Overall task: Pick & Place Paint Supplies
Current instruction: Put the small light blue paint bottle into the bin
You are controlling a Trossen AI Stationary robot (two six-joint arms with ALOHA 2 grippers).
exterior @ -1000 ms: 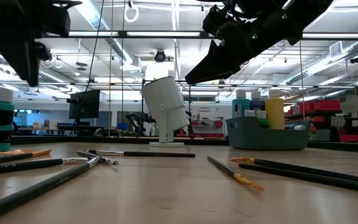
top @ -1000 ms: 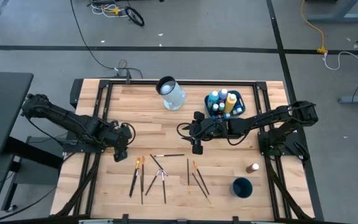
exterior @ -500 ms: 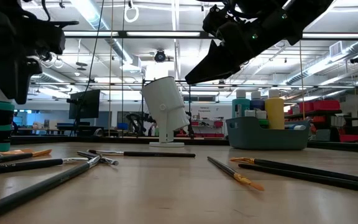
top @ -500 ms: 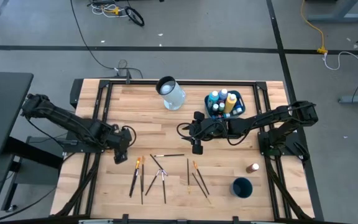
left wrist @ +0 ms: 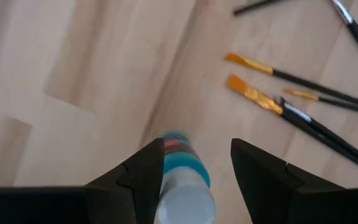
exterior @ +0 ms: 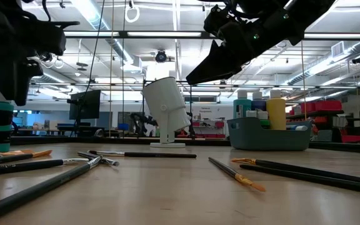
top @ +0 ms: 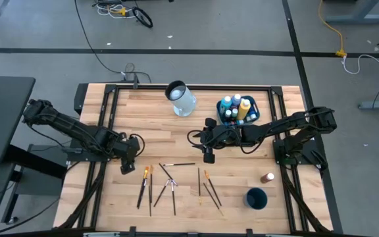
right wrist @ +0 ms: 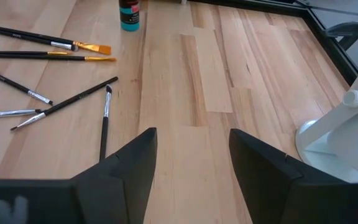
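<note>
The left pincer (left wrist: 191, 180) hangs open directly over an upright teal paint bottle (left wrist: 182, 180) standing on the wooden surface (top: 156, 118) beside scattered paintbrushes (top: 176, 184), while the right pincer (right wrist: 191, 168) waits mid-surface, open and empty.

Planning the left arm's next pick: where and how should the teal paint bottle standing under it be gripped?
Grip the teal paint bottle around its round body just below the white cap, coming straight down from above. It stands upright on the table with bare wood all around, and the open left gripper already straddles it. The brushes lie off to one side, clear of a vertical approach.
</note>
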